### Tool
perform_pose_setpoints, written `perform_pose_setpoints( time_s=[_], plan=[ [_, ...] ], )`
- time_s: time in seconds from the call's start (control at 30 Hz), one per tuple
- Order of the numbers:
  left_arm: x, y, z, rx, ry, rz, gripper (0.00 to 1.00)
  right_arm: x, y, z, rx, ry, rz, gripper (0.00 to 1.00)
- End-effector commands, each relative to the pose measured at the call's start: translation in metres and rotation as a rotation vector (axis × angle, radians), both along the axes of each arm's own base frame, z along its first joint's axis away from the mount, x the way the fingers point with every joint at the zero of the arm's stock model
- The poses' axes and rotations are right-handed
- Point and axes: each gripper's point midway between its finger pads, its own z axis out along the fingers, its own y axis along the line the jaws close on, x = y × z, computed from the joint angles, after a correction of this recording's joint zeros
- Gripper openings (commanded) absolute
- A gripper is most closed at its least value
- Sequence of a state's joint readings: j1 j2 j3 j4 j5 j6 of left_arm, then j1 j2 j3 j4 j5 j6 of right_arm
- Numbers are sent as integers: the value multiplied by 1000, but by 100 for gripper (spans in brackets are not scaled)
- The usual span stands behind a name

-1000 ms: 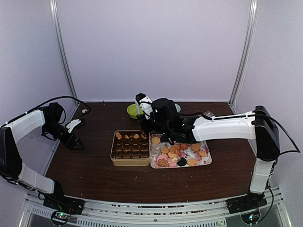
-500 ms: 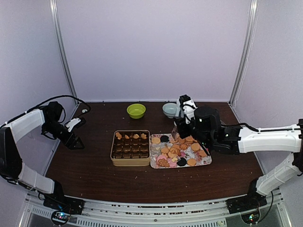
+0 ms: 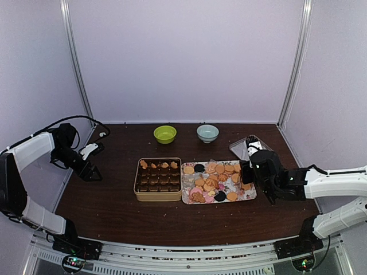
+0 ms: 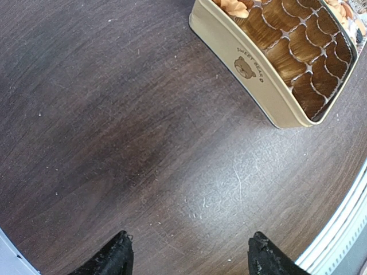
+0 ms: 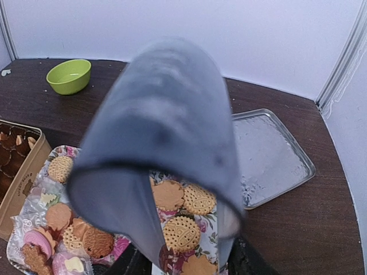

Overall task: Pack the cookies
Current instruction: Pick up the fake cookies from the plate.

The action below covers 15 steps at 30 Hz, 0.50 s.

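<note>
Green bowl (image 3: 164, 134), silver lid (image 5: 269, 154) near cookies (image 3: 213, 182)

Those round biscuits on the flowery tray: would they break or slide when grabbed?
The cookies look thin and flat, so probably light, and likely to crack if squeezed hard. They overlap loosely on the flowered tray, so nudging one would probably shift its neighbours. Lying flat, they seem unlikely to roll.

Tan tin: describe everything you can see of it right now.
The tan tin is rectangular with rounded corners and looks like cream-painted metal, with a bear print on one wall. It sits flat on the table, close beside the floral tray. Brown paper cups fill it; only the far row holds cookies.
</note>
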<state>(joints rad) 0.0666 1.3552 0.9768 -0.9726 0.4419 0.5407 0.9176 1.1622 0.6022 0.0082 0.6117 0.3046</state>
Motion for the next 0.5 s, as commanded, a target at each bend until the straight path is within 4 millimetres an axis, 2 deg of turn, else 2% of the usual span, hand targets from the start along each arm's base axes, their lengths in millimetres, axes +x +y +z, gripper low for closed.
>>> perform_pose_setpoints(
  time_s=[0.0,0.27,0.47],
  plan=[
    [6,2,7,-5,-16,-3,71,5,-12,4,38,-24,-67,45],
    [6,3,6,1,-16,-3,71,13,-5,3,68,-28,-53,44],
    [6,3,6,2,-15,-3,71,15,-6,-9,78,-12,-60,41]
  ],
)
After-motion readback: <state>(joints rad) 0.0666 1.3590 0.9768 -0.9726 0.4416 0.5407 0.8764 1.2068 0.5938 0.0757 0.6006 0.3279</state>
